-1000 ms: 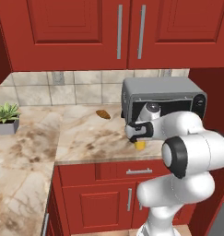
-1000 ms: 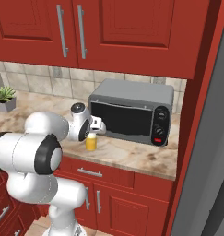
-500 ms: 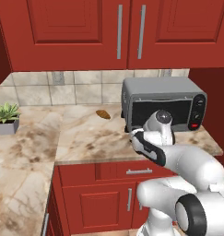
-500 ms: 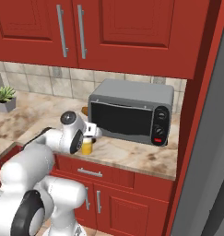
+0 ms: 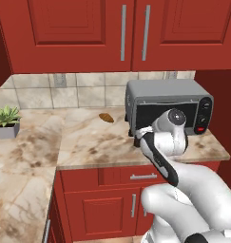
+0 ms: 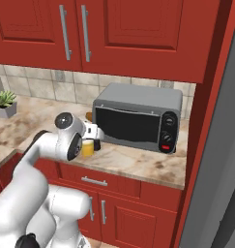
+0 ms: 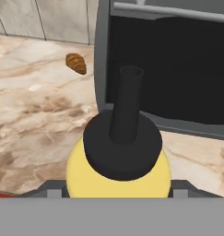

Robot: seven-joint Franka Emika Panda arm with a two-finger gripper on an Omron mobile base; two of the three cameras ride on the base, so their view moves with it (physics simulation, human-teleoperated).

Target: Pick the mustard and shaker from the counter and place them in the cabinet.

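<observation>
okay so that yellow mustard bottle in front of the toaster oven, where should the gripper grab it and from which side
Grip the mustard on its round yellow body, below the wide dark cap; the thin nozzle looks too narrow to hold well. It is upright close to the toaster oven, so come from the open counter side, fingers either side of the body.

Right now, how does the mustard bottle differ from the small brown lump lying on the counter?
The mustard is yellow with a dark pointed cap; the brown lump is plain brown all over. The mustard is upright just in front of the toaster oven, while the lump lies flat, off to the oven's side and nearer the tiled wall. The mustard looks much the bigger. The lump rests on the marbled counter; the mustard is held between the gripper's fingers.
</observation>
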